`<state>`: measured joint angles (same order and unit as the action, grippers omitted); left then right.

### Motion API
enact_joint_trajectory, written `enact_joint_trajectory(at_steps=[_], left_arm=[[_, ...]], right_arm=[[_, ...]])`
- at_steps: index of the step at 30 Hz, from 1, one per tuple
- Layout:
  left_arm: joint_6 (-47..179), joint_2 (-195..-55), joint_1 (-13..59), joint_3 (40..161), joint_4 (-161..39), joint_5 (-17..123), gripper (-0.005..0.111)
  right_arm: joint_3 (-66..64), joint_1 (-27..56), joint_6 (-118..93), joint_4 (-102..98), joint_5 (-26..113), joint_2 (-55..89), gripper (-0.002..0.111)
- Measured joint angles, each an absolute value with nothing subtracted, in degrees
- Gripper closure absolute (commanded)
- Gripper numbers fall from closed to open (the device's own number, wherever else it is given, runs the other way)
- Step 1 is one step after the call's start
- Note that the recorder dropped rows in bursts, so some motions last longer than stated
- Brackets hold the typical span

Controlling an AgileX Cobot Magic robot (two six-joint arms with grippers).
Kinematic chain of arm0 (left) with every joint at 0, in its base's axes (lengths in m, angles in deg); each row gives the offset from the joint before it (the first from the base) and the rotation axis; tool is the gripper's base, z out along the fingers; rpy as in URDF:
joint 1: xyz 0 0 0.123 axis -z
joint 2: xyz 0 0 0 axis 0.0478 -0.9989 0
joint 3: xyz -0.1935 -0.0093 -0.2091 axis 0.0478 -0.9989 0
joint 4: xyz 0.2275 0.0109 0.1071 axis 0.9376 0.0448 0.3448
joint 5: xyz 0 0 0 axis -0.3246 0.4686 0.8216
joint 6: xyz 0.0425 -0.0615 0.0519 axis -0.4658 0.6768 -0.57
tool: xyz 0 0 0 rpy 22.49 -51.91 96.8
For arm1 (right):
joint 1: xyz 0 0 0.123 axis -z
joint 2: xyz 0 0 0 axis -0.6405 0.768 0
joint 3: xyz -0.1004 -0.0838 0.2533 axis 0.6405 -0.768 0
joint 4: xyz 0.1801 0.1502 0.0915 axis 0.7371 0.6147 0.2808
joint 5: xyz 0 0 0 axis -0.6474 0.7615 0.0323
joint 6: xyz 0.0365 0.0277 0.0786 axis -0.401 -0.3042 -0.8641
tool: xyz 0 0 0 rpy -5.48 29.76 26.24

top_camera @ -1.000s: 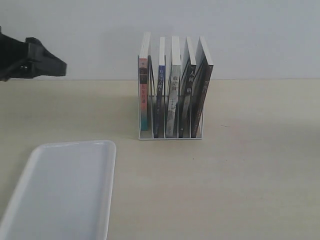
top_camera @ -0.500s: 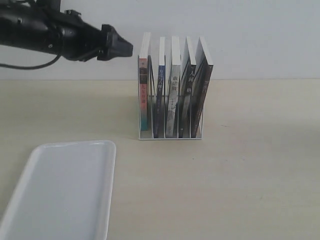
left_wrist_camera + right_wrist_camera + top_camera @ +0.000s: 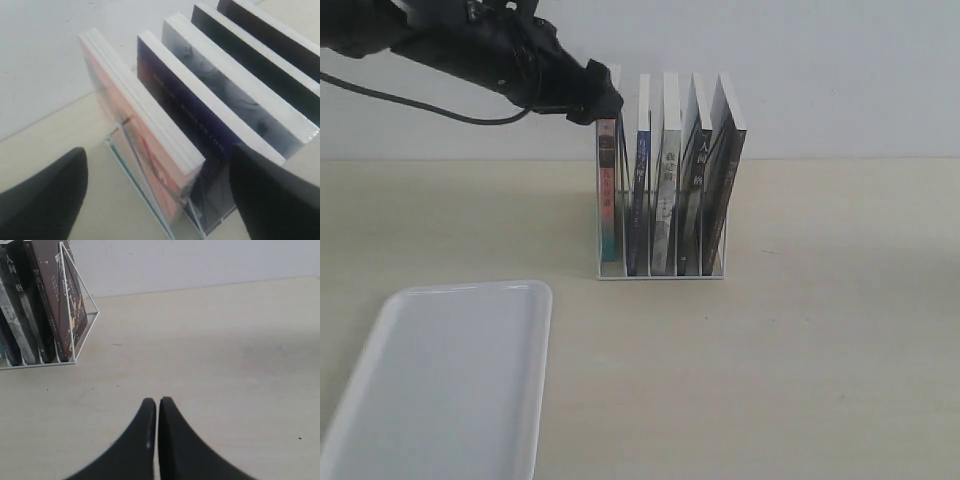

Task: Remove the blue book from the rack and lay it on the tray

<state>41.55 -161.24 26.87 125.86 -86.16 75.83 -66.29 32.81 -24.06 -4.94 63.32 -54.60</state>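
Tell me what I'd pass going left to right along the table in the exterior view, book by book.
White tray → then, in the rack: pink-and-teal book → blue book → grey-spined book → black-spined book → leaning dark-spined book.

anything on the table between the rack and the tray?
No. Only bare table lies between the rack and the tray, as the exterior view shows.
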Motion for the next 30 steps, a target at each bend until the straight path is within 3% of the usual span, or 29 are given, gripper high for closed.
enact_joint_trajectory(at_steps=[8, 21, 30], left_arm=[[37.6, -162.7, 28.0, 114.0, -85.7, 52.9, 0.034], [41.4, -162.8, 28.0, 118.5, -85.7, 57.1, 0.034], [43.8, -164.9, 28.0, 123.3, -85.7, 62.2, 0.04]], right_arm=[[-66.3, 32.8, -24.1, -4.9, 63.3, -54.6, 0.107], [-66.3, 32.8, -24.1, -4.9, 63.3, -54.6, 0.107], [-66.3, 32.8, -24.1, -4.9, 63.3, -54.6, 0.107]])
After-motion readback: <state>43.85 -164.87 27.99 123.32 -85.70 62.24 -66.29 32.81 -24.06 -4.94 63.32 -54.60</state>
